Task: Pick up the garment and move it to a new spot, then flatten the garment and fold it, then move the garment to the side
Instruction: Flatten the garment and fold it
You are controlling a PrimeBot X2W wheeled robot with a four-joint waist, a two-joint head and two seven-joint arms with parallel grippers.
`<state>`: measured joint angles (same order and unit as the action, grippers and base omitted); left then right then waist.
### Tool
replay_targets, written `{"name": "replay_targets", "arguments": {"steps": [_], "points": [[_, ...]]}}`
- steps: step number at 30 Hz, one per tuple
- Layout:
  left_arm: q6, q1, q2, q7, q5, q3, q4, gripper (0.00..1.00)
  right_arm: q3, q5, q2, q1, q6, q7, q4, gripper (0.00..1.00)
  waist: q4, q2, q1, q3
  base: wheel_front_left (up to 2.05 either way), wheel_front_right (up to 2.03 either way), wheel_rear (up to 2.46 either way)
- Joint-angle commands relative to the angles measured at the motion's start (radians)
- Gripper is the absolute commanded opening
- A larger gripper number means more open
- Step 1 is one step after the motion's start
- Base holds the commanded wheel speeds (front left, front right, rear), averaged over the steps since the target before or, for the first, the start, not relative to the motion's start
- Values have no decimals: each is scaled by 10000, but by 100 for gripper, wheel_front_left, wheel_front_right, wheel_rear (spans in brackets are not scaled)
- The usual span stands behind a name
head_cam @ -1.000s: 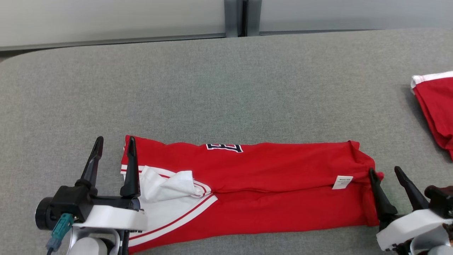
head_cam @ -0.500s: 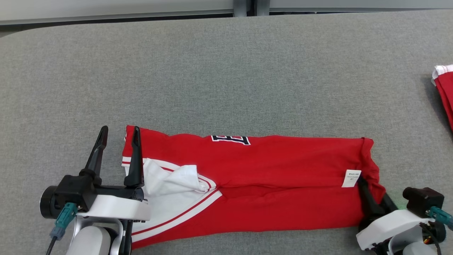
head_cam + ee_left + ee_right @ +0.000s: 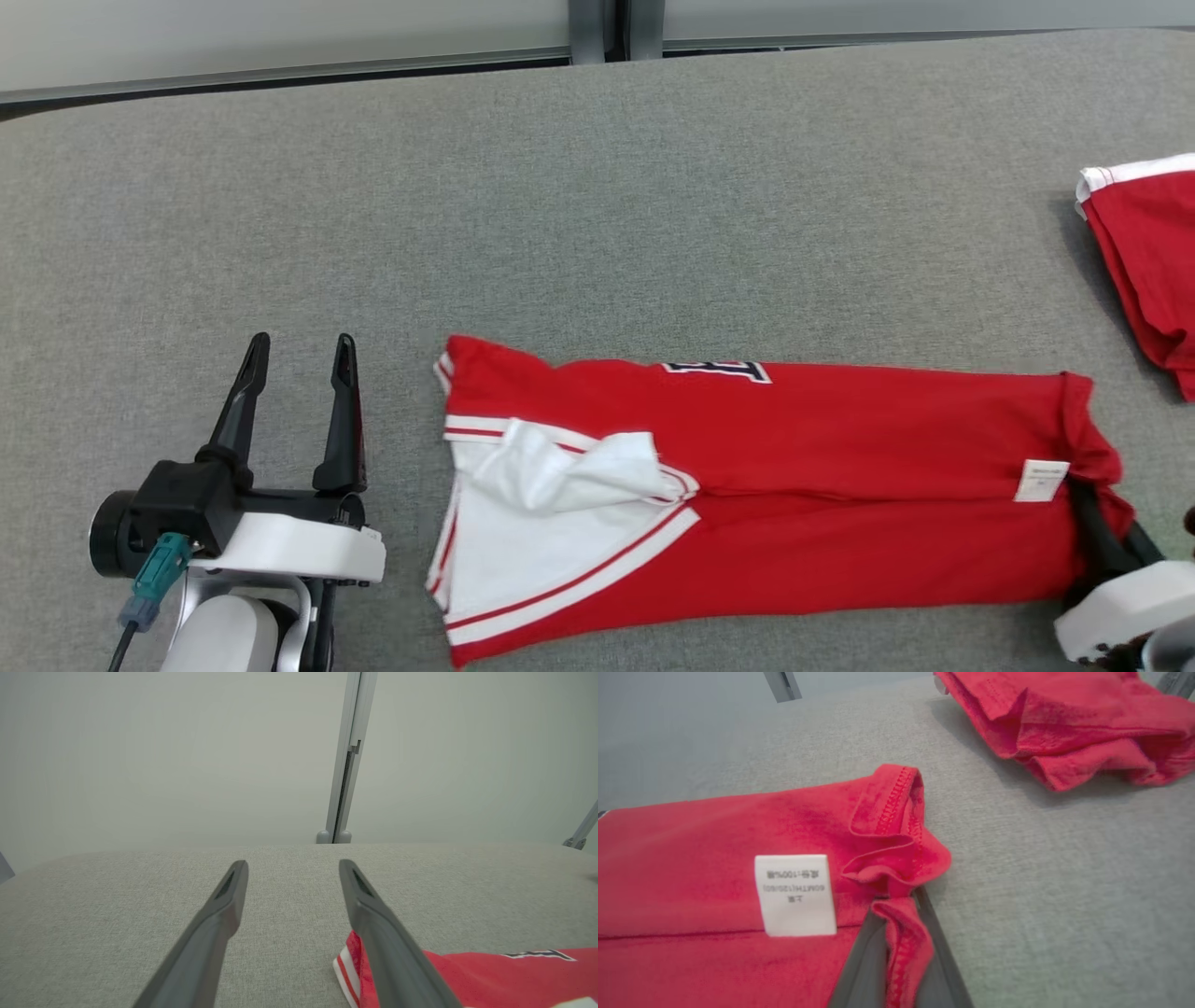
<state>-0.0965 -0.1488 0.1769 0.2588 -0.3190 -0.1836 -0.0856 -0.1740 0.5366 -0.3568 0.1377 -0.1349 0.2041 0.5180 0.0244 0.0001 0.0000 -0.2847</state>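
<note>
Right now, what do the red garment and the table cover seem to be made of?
Red garment: soft matte knit, probably cotton jersey; it creases limply and shows a stitched hem. Table cover: grey matte woven or felt-like fabric, judging by its speckled, fibrous texture.

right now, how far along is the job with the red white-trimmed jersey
Done: the red white-trimmed jersey lies folded lengthwise into a long strip. In hand: the right gripper is shut on its hem end; the left gripper is open, clear of it. Left: probably a crosswise fold, then moving it aside.
</note>
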Motion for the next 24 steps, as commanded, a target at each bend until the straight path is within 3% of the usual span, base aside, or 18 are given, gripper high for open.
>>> {"name": "replay_targets", "arguments": {"steps": [1, 8, 14, 20, 24], "points": [[-5, -20, 54, 7, -26, 1, -22, 100, 249, -78, -202, -110, 73, 99, 117, 0, 68, -1, 0, 42, 0, 0, 0], [-21, 51, 55, -8, -87, -52, -34, 100, 479, -208, -358, 160, 55, 14, -285, 0, 209, -1, 0, 162, 0, 0, 0], [-76, 110, 130, -29, -145, -37, 12, 100, -138, -434, 161, 323, 51, -791, -2449, 0, 304, -1, 0, 296, 0, 0, 0], [-35, 35, 93, -53, -183, -135, -5, 100, -1869, -521, 1000, 859, 47, -1766, -4215, 0, 164, -1, 0, 431, 0, 0, 0], [1, -25, 36, -49, -228, -226, -56, 100, -3449, -209, 1460, 1353, 45, -2137, -4345, 0, -98, -1, 0, 474, 0, 0, 0]]}}
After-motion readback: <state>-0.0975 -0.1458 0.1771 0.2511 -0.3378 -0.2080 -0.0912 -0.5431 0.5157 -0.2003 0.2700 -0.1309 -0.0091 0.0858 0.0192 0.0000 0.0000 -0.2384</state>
